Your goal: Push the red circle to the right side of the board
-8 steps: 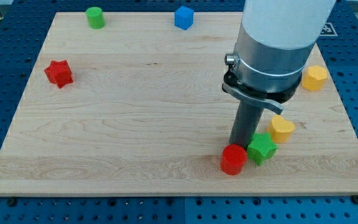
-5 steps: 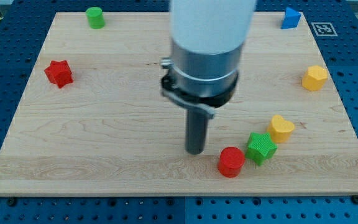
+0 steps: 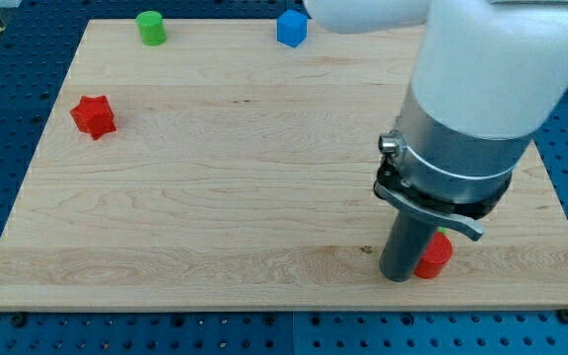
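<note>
The red circle (image 3: 435, 256) lies near the board's bottom edge toward the view's right, half hidden behind my rod. My tip (image 3: 398, 276) rests on the board right against the circle's left side. A sliver of the green star (image 3: 444, 234) shows just above the red circle, mostly hidden by the arm. The yellow blocks seen earlier are hidden behind the arm.
A red star (image 3: 93, 115) sits at the view's left. A green cylinder (image 3: 150, 27) and a blue cube (image 3: 292, 28) stand along the top edge. The wooden board (image 3: 215, 177) ends close below my tip; blue pegboard surrounds it.
My tip has swung from the circle's left to the view's right and pushed the red circle rightward along the bottom edge. The arm now covers the green star and yellow blocks.
</note>
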You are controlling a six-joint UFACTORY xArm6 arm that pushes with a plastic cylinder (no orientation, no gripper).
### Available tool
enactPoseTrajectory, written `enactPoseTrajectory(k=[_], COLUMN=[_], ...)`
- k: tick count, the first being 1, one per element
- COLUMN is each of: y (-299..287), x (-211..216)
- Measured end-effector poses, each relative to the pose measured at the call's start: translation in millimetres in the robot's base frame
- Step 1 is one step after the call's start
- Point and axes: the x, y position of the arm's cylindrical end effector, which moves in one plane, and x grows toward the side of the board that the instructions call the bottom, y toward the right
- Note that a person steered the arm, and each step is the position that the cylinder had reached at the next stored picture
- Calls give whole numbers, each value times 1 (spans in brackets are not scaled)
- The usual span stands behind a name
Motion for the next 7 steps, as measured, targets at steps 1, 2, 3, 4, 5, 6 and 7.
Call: enactPoseTrajectory(k=[1, 2, 3, 4, 5, 6, 7], y=[0, -7, 5, 37, 63, 70, 70], x=[-1, -9, -13, -13, -13, -13, -13])
